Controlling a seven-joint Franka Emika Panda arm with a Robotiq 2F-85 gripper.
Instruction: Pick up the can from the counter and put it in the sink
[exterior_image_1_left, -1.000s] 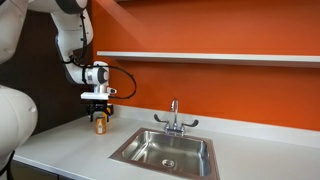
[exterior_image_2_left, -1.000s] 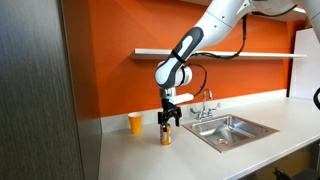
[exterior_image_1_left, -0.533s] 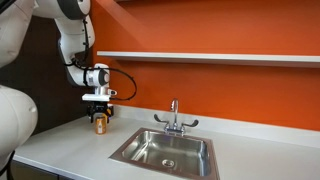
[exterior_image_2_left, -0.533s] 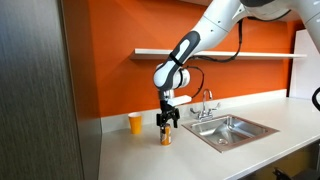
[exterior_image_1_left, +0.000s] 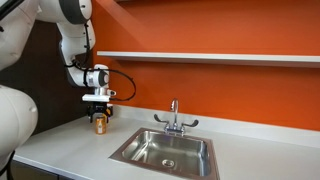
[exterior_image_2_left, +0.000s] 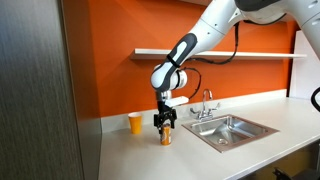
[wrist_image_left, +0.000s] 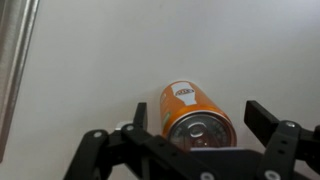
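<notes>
end effector (wrist_image_left: 198, 120): jaws apart, one finger on each side of the can (wrist_image_left: 190, 105), seemingly not touching it.
can: upright on the tabletop (exterior_image_1_left: 70, 150), near the sink (exterior_image_1_left: 135, 148), outside the basin.
step: lowering the open jaws around the can.
how: keep the can centred, squeeze evenly at mid-body so it does not tip, then lift straight up.
doubt: finger depth is hard to judge.

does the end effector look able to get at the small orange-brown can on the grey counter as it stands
Probably yes: the end effector hangs open directly over the small orange-brown cylindrical can, straddling it, and nothing stands between them.
</notes>
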